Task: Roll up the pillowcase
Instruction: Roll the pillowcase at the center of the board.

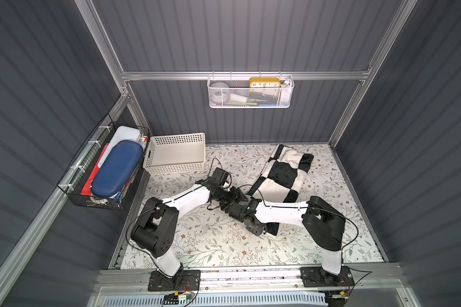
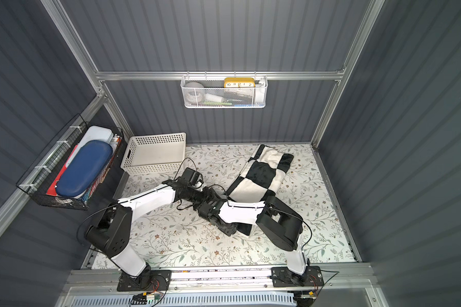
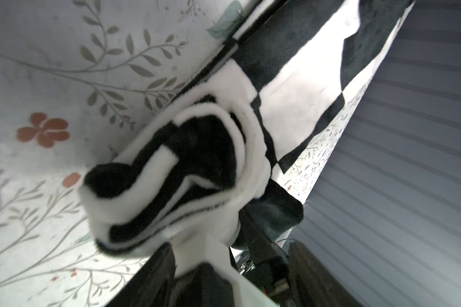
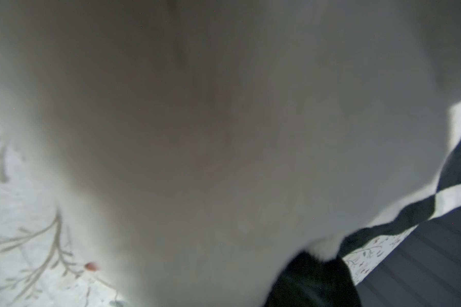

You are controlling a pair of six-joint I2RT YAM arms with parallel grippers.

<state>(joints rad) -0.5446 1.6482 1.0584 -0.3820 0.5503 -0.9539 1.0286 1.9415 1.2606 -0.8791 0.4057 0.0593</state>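
The pillowcase [image 1: 282,172] is seen in both top views [image 2: 261,172] as a long, partly rolled band laid on the floral table cover [image 1: 210,239]. It is well apart from the white perforated basket [image 1: 176,166], on that basket's right-arm side. Its far end is set about level with the basket, and its near end is stretched away from the basket, under the right arm.

The left gripper [image 1: 242,198] is placed at the band's edge that faces the basket. The right gripper [image 1: 258,231] is lowered at the near end, farther from the basket.

In the left wrist view, coiled black and white layers [image 3: 171,172] are shown. A white fold is seen between the dark fingers [image 3: 157,271], which are set apart, but whether it is pinched cannot be told. The right wrist view is filled with blurred white plush [image 4: 224,133]. The right jaws are hidden there, so their state cannot be told.
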